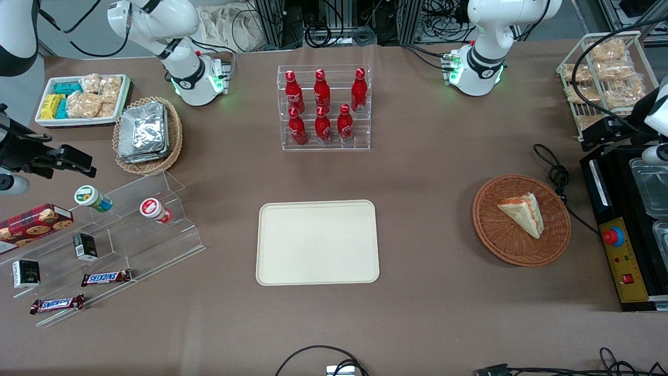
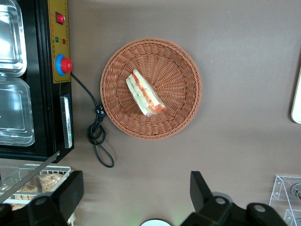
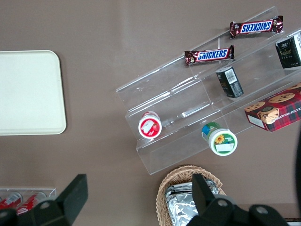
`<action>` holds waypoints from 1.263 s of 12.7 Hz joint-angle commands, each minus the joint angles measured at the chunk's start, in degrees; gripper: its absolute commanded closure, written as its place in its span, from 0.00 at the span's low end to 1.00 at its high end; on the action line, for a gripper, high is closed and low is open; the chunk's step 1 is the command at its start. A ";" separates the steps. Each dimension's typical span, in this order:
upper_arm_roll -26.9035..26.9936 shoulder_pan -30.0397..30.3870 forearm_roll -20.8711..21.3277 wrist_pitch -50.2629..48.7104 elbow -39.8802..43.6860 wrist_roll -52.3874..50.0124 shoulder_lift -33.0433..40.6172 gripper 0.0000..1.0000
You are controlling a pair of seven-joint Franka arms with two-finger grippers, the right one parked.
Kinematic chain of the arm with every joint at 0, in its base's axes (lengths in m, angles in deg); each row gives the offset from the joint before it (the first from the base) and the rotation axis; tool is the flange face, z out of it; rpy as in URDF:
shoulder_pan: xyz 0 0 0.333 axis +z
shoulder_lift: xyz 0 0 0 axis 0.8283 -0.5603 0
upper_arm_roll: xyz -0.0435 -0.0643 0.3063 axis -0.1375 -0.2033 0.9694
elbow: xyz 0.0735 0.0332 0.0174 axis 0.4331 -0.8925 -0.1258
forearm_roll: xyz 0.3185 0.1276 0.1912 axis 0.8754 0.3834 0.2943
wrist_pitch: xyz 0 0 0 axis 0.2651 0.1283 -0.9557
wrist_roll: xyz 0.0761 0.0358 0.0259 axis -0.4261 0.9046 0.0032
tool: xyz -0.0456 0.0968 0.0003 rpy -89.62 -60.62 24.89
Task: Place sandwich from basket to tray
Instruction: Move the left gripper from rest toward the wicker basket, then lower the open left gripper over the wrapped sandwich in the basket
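1. One sandwich (image 1: 523,213), a pale triangular wedge edged with red, orange and green filling, lies in one reddish-brown basket (image 1: 503,245).
2. One cream tray (image 1: 317,242) lies nearby.
3. The gripper (image 2: 136,195) hovers high above the table beside the basket, fingers spread, holding nothing.

"SNICKERS" on two chocolate bars (image 3: 209,55) on the clear stepped stand (image 3: 188,108), other labels unreadable

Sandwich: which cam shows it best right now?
Left wrist view: the sandwich lies unobstructed in the basket, filling layers visible, with the gripper open well above it. Front view shows it smaller. The right wrist view does not show it.
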 commanded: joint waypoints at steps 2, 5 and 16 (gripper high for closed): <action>0.60 1.69 -0.54 6.41 -5.40 -4.48 -0.79 0.00; 0.60 1.79 -0.54 15.90 -14.19 -10.45 0.27 0.00; 0.60 1.61 -0.28 46.51 -35.22 -31.21 -3.68 0.00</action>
